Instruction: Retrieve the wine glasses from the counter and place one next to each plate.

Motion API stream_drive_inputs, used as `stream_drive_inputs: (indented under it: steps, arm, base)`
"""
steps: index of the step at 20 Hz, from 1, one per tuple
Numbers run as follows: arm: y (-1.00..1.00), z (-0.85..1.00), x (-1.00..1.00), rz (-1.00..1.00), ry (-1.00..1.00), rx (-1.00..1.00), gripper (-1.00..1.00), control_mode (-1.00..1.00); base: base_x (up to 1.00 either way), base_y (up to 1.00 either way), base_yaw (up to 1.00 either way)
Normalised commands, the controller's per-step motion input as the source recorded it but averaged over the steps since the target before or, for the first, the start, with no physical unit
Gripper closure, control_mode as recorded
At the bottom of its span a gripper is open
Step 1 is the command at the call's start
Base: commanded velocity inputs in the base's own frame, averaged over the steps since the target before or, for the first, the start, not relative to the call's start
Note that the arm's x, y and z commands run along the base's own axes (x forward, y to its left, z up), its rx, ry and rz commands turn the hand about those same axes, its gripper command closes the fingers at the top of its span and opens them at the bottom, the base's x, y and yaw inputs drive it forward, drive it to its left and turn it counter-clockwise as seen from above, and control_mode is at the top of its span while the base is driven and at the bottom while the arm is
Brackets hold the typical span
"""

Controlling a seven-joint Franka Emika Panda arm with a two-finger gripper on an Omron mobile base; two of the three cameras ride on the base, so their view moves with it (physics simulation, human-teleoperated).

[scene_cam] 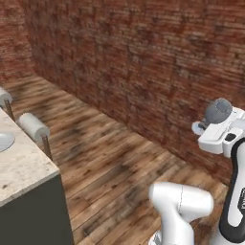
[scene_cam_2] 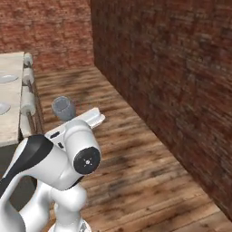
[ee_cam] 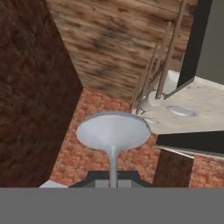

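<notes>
Hand view showed the gripper [ee_cam: 113, 177] clenched on a wine glass [ee_cam: 113, 133] by its stem, carried clear of the bar top [ee_cam: 197, 116], plates [ee_cam: 181, 111] waiting there.

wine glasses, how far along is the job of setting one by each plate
One grey-blue translucent stemmed wine glass is in hand: the claw is shut on its stem, carried above the wood floor beside the brick wall. On the beige speckled bar top two pale grey round plates have no glass beside them yet, so both placements look left.
</notes>
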Motion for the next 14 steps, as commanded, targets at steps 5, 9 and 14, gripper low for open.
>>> stream_drive_inputs:
  steps: [5, 9, 14]
  arm:
    - [0.00, 0.00, 0.00, 0.00, 0.00, 0.00, 1.00, 1.00]
    - [0.00, 0.00, 0.00, 0.00, 0.00, 0.00, 1.00, 1.00]
    - [0.00, 0.00, 0.00, 0.00, 0.00, 0.00, 1.00, 1.00]
  base:
    - [0.04, -0.55, 0.84]
    - [0.07, -0.58, 0.83]
    - [0.19, -0.78, 0.73]
